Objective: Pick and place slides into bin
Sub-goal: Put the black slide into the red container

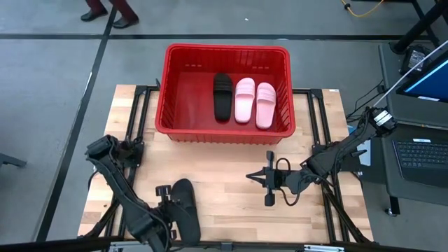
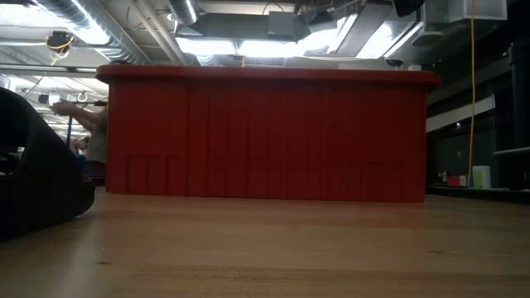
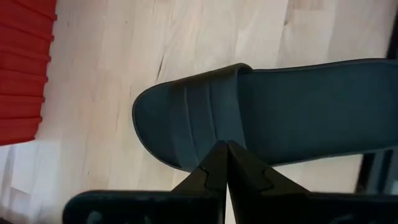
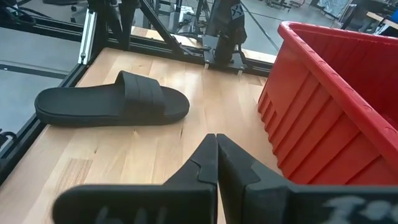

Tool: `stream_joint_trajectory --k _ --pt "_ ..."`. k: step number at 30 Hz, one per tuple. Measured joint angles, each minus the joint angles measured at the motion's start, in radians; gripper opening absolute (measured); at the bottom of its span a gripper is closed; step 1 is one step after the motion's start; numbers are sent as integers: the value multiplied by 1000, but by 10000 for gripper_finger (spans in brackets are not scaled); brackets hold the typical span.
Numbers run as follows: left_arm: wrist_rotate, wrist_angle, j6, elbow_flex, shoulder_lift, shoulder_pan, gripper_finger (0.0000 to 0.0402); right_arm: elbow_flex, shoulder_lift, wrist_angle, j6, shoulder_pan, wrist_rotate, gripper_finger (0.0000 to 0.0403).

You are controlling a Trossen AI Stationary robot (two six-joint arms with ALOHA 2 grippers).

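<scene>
The red bin (image 1: 224, 47) stands at the table's far middle and fills the low view (image 2: 265, 136). Inside it a black slide (image 1: 222, 94) and two pink slides (image 1: 244, 100) (image 1: 265, 105) lie side by side on its floor. A second black slide (image 1: 186, 210) lies sole down on the wood at the near left; it also shows in the right wrist view (image 4: 112, 102). My left gripper (image 3: 226, 146) is shut well above this slide. My right gripper (image 4: 216, 140) is shut and empty over the table's near right, pointing left (image 1: 250, 176). My left gripper has its shut fingertips (image 3: 217, 155) in the air over the black slide, coming from above and from the table's left. They do not touch it. The slide lies flat on the table.
Bare wood (image 1: 224, 203) lies between the two grippers, in front of the bin. A laptop (image 1: 420, 150) and cables sit off the table's right edge. A person's feet (image 1: 105, 12) show on the floor beyond the table, and a person (image 2: 91, 124) shows left of the bin.
</scene>
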Motion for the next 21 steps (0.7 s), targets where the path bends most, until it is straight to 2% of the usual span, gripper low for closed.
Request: stream_joint_trajectory --k 7,21 --pt "-2 3 15 0 34 0 19 0 0 -14 27 0 0 5" --pt "-3 -4 -4 0 39 34 122 0 0 -19 47 0 0 5"
